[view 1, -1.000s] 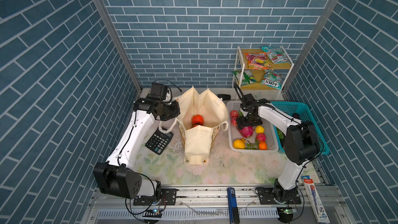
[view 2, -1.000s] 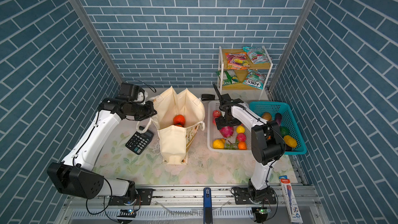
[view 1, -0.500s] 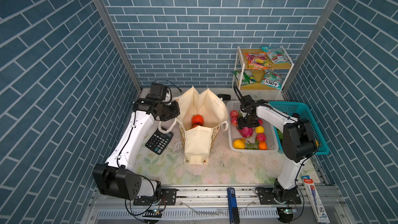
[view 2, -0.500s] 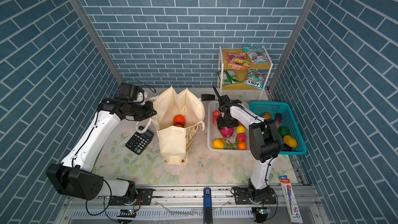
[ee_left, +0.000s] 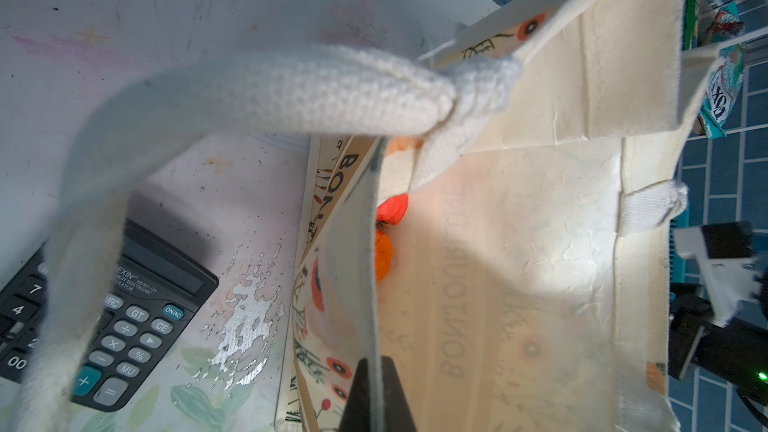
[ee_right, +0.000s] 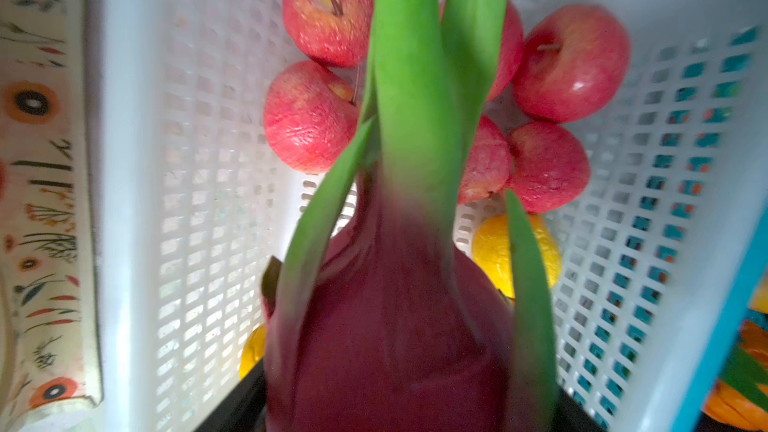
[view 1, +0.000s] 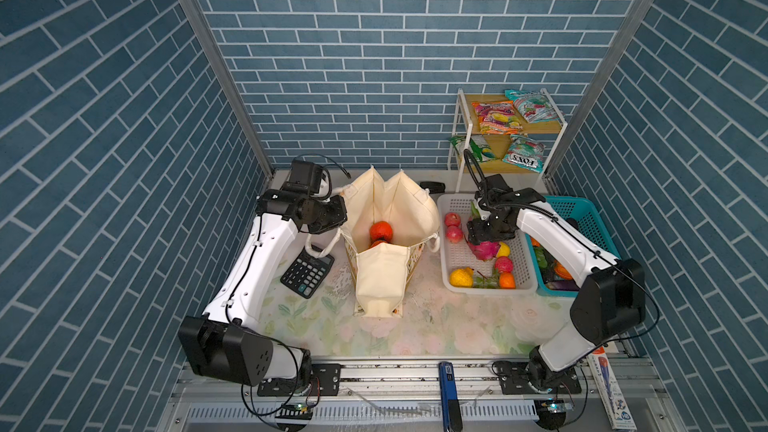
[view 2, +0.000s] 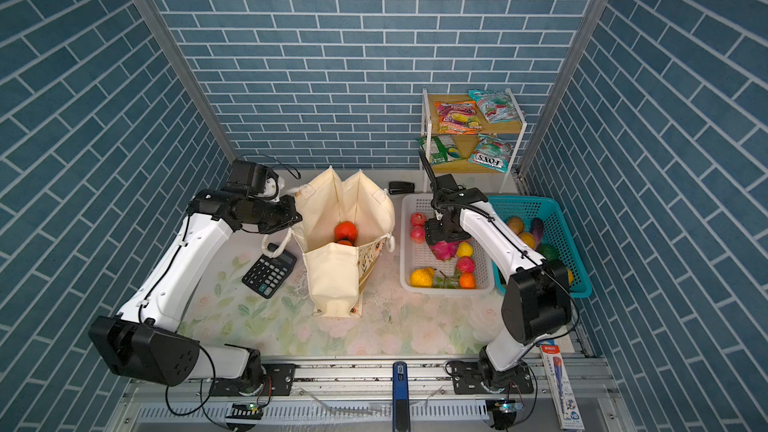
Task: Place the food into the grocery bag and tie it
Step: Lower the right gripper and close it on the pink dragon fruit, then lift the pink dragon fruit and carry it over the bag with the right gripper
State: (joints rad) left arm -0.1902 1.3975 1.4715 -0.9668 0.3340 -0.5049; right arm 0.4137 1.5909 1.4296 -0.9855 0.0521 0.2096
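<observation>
Your right claw (view 1: 481, 242) is clamped on the magenta, green-tipped dragon fruit (view 1: 486, 252) inside the white perforated basket (view 1: 490, 288). It is likely waxy and bulky: hold its belly. Your left claw (view 1: 341, 224) pinches the cream canvas tote (view 1: 380, 280).

Robot lab cell: brick-print panel walls (view 1: 374, 56), aluminium mounting rail (view 1: 395, 372).

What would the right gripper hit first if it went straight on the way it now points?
The dragon fruit. The right gripper points down into the white basket, and the fruit sits between its jaws; whether they touch it is unclear.
</observation>
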